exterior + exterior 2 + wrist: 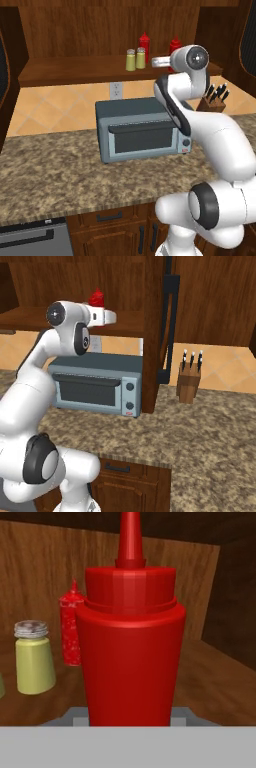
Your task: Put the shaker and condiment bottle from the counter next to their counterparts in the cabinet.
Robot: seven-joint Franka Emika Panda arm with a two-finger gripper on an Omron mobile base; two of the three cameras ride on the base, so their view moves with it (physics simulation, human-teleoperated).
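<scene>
Two shakers (pixel 135 59) already paired on the shelf (pixel 70 70); the gripper, jaws unreadable here, brings the condiment bottle (pixel 130 647) in, so set it upright beside its twin (pixel 71 629).

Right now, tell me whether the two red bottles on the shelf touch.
Apart. The left base view shows bare wood between the near condiment bottle and the far red bottle, which stands further back beside a shaker.

- The condiment bottle (pixel 130 647) looks like smooth, slightly glossy red plastic.
- The shaker (pixel 34 659) has a matt yellow-green body and a dull silver cap.
- The cabinet (pixel 75 30) is dark, grained wood.
- The counter (pixel 60 170) is speckled stone.
- The toaster oven (pixel 140 129) is grey-blue, matt metal.
</scene>
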